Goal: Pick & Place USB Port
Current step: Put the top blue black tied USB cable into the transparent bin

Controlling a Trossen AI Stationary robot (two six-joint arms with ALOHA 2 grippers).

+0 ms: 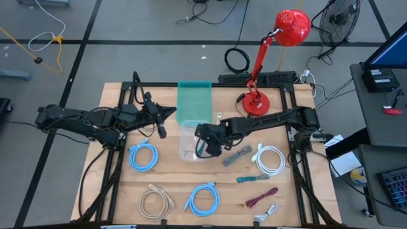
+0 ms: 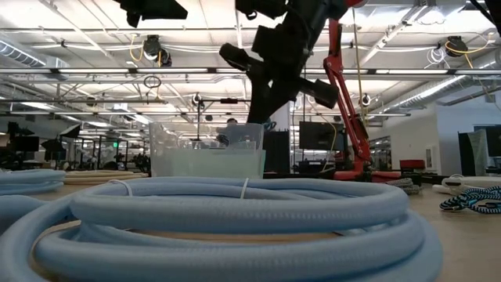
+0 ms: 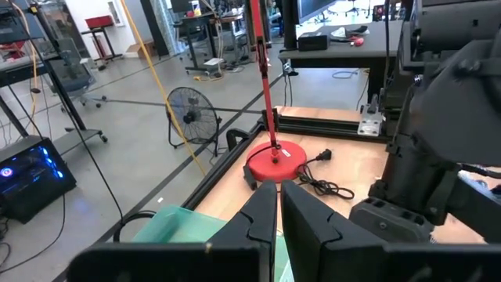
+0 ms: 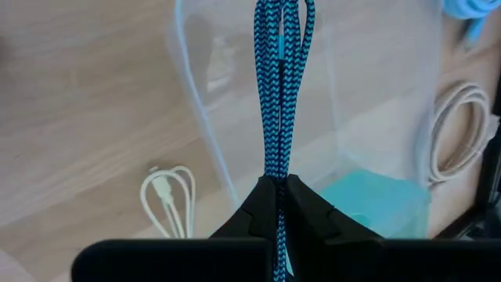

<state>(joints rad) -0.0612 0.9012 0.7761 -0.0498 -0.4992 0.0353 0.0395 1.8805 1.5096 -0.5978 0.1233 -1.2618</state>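
1. The blue braided cable point(image 4: 279, 86) hangs from my right gripper point(image 4: 275, 188), whose fingers are clamped together on the bundle. It dangles over the open clear box point(image 1: 189, 141) near the middle of the table point(image 1: 114, 191).
2. I hold it pinched at the top so the loops hang straight and narrow, which I judge should let them drop inside the box walls rather than catch on the rim.
3. The bundle sits toward the box's 3 o'clock side in the high view, close to that wall. I would judge a small shift toward the box's middle is wise before letting go.
4. My left gripper point(image 3: 277, 205) waits at about 10 o'clock from the box, fingers together and holding nothing, well clear of the drop.
5. The green lid point(image 1: 194, 102) lies at the box's 12 o'clock, touching or just beside it, so the opening is free.
6. Around the box:
   - a grey cable point(image 1: 236, 155) at 3 o'clock
   - a white cable point(image 1: 269, 159) beyond it
   - a light blue coil point(image 1: 143, 156) at 9 o'clock
   - a second light blue coil point(image 1: 203, 198) at 6 o'clock
   - a beige coil point(image 1: 156, 201) at 7 o'clock
7. The red lamp point(image 1: 267, 57) stands at 1 o'clock, its arm leaning away behind my right arm; I judge it the only thing to mind when I pull back.
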